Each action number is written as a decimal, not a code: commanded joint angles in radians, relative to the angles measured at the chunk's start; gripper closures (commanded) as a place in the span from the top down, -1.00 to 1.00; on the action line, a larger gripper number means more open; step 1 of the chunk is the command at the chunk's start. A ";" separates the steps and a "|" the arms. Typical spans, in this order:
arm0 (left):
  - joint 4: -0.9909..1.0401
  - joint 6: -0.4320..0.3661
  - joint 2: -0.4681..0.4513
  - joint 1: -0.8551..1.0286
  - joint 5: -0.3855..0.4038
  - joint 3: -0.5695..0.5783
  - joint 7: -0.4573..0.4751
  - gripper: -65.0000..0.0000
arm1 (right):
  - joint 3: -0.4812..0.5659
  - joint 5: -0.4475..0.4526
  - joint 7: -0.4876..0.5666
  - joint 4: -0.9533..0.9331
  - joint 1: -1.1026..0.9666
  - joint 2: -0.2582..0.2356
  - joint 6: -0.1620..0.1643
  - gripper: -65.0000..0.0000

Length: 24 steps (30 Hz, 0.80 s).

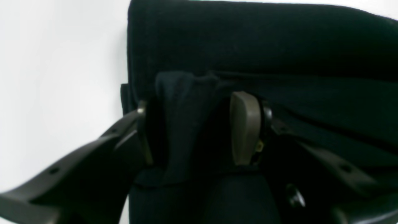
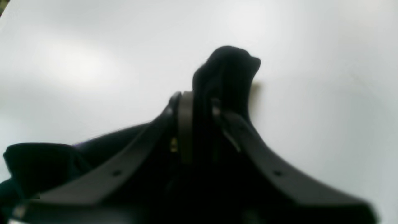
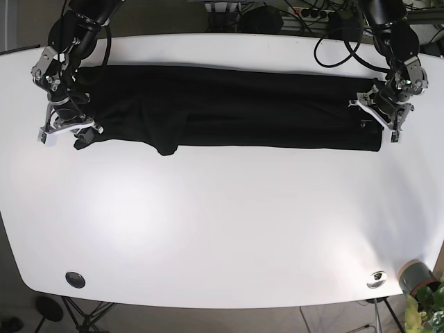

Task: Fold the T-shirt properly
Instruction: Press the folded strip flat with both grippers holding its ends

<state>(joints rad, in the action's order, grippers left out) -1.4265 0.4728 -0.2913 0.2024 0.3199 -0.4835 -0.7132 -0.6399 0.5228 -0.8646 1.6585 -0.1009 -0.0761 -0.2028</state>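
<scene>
T-shirt (image 3: 229,114) lies along the table's (image 3: 222,222) far edge; only the right (image 2: 199,124) claw is clamped on it, the left is part open; once both grip, they should lift evenly together.

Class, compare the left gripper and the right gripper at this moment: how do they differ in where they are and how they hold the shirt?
The left gripper is at the shirt's hem end; the right gripper is at the other end. A wider gap shows between the left gripper's pads, with a fold bunched there; the right gripper's pads sit closer. Only the right one pinches black cloth, above the table.
</scene>
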 commanded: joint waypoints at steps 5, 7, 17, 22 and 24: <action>0.002 -0.007 -0.007 0.007 -0.025 -0.001 -0.050 -0.04 | -0.005 0.023 0.061 -0.036 0.045 -0.040 -0.074 0.18; 0.002 -0.007 -0.007 0.007 -0.025 -0.001 -0.050 -0.04 | -0.005 0.023 0.077 -0.053 0.051 -0.046 -0.074 0.27; 0.000 -0.007 -0.009 0.007 -0.025 -0.001 -0.050 -0.04 | 0.004 0.029 0.058 0.009 0.048 -0.072 -0.079 0.26; 0.002 -0.007 -0.007 0.007 -0.025 -0.001 -0.050 -0.04 | 0.084 0.026 0.034 0.082 0.042 -0.069 -0.079 0.02; 0.002 -0.007 -0.006 0.007 -0.025 -0.001 -0.050 -0.04 | 0.116 0.024 0.034 0.098 0.042 -0.069 -0.079 -0.08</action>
<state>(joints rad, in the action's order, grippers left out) -1.4265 0.4725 -0.2901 0.2020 0.3191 -0.4835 -0.7128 -0.5419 0.5282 -0.8467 1.7199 -0.0689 -0.1333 -0.2703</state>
